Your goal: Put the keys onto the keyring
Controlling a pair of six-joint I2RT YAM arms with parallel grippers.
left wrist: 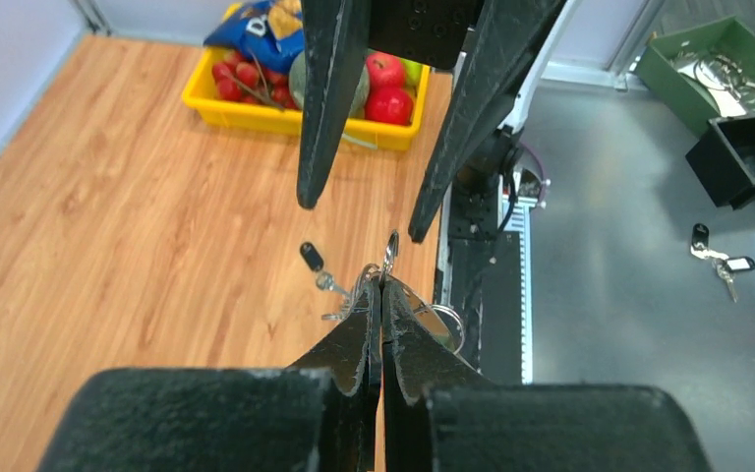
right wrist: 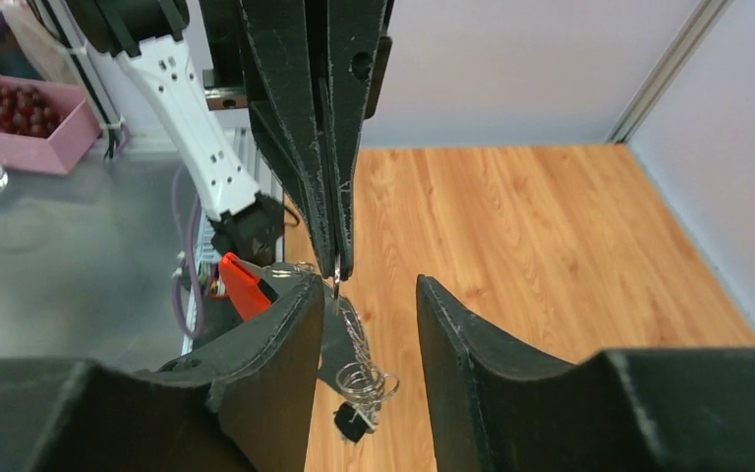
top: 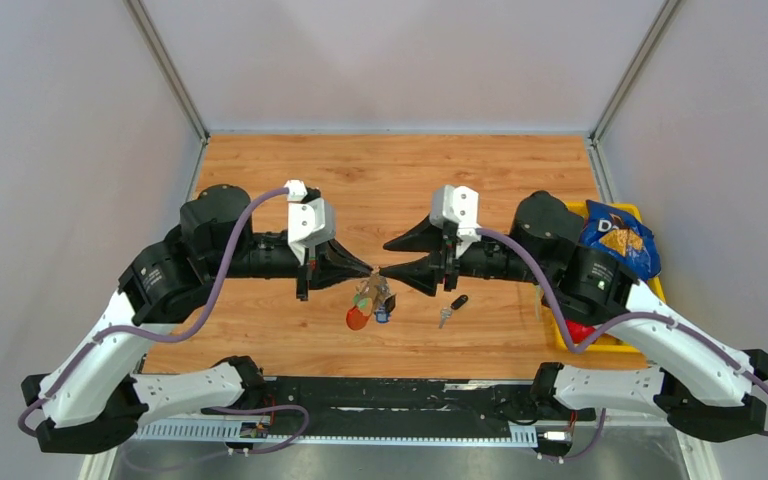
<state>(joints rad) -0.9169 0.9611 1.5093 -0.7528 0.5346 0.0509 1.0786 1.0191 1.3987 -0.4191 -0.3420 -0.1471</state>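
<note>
the keyring (top: 372, 293) is held pinched in the closed left gripper (top: 369, 268), tags (top: 357, 318) hanging above the table (top: 380, 180). the right gripper (top: 384, 258) is spread partway, empty, facing it. the key (top: 453, 307), lying on the table nearby, stays there for now; the right gripper is to close on the keyring next.

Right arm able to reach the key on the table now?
Probably yes: right gripper is open, the key lies uncovered on the table near it, and the keyring hangs from the left gripper, apart from the key.
</note>
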